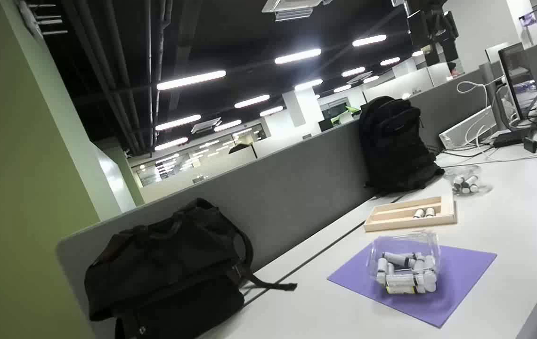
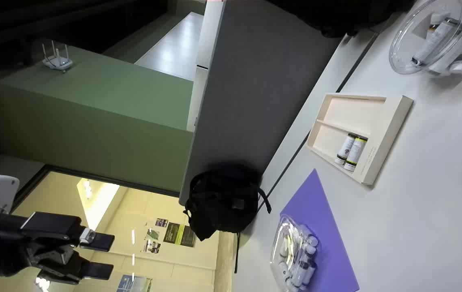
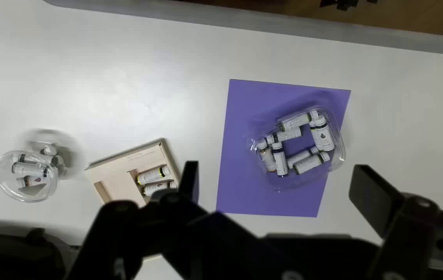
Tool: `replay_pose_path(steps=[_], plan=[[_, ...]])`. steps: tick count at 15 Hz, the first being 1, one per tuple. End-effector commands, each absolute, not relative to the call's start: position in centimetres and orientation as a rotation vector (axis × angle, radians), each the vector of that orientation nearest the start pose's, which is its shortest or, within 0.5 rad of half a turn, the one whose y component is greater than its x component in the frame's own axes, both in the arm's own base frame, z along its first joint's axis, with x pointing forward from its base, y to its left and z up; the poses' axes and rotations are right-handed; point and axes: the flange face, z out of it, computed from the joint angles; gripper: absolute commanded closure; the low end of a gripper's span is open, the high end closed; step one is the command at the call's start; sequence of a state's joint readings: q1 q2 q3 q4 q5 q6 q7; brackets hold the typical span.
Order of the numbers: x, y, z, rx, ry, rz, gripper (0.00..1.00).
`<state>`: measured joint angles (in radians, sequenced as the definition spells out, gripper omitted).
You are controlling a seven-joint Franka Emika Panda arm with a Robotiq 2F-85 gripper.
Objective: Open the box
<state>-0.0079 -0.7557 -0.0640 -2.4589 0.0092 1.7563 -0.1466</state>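
Your claw [image 3: 279, 189] sits closest to the wrist camera, its two fingers [image 3: 373, 198] spread wide, with the table [image 3: 128, 97] showing below. In an exterior view you see it well apart from the box [image 2: 354, 113]. Seen from the wrist, the gap between the fingers takes in the purple mat [image 3: 237, 186] and, on it, a clear tub [image 1: 402, 245] with a jumble of small bottles [image 3: 307, 163]. The box is near the mat, flat on the table; the claw hides part of it from your wrist camera, but both exterior views show it. Its inside is exposed: a divider [image 2: 338, 127] splits it, and two bottles [image 2: 356, 153] lie side by side in one compartment, just beside the broad ledge [image 2: 383, 138]. Print on that ledge is too small for you to read. Past the box, well apart from the mat, a second tub [image 3: 6, 173], also clear, holds more bottles. Farther out you have a grey partition [image 1: 306, 202] with two black bags [image 1: 391, 146] by it, and past the one near the second tub stands a monitor [image 1: 518, 80]. In an exterior view, a white unit [image 2: 58, 63] with antennas is on a green wall [image 2: 93, 138], and posters [image 2: 179, 234] show on a pale one.
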Motion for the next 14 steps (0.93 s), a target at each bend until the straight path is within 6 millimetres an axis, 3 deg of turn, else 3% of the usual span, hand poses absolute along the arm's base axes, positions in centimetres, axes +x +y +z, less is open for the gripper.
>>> replay_pose_path(steps=[1, 8, 11, 14], plan=[[32.8, -2.6, 54.9, -3.090, -0.138, -0.088, 0.00], [32.8, -2.6, 54.9, -3.090, -0.139, -0.092, 0.00], [33.9, -5.6, 52.4, -2.988, 0.105, -0.215, 0.00], [35.3, -8.5, 47.9, -2.917, 0.290, -0.238, 0.00]])
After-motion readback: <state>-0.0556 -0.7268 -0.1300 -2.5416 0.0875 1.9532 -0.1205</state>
